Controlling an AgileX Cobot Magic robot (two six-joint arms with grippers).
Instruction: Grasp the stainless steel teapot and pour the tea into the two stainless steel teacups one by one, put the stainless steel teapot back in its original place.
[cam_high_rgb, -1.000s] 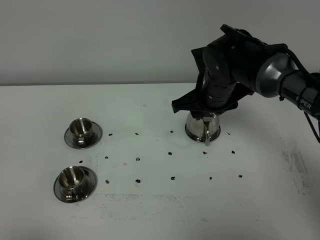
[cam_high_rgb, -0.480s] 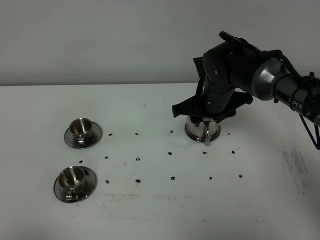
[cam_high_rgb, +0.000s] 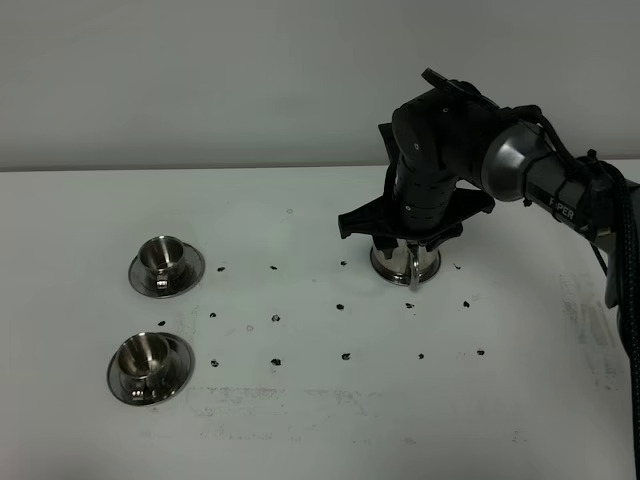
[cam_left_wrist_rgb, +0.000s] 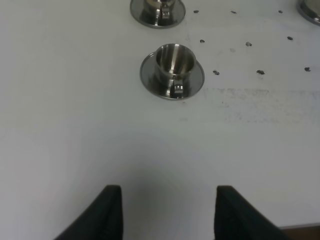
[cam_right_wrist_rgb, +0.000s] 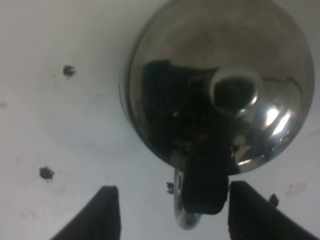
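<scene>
The stainless steel teapot (cam_high_rgb: 405, 264) stands upright on the white table, right of centre, mostly covered by my right arm. In the right wrist view I look straight down on its lid and knob (cam_right_wrist_rgb: 235, 90). Its loop handle (cam_right_wrist_rgb: 187, 212) lies between the fingers of my right gripper (cam_right_wrist_rgb: 172, 200), which is open and not touching it. What lies under the pot is hidden. The two stainless steel teacups sit on saucers at the left, one farther back (cam_high_rgb: 165, 262) and one nearer (cam_high_rgb: 148, 362). My left gripper (cam_left_wrist_rgb: 167, 210) is open and empty, hovering short of the near cup (cam_left_wrist_rgb: 172, 67).
Small black marks (cam_high_rgb: 275, 320) dot the middle of the table (cam_high_rgb: 320, 420). A pale wall rises behind the table's far edge. The right arm's dark cables (cam_high_rgb: 625, 260) hang at the right side.
My right arm has shifted slightly left and settled lower over the teapot. Teapot, cups and left gripper have not moved.
</scene>
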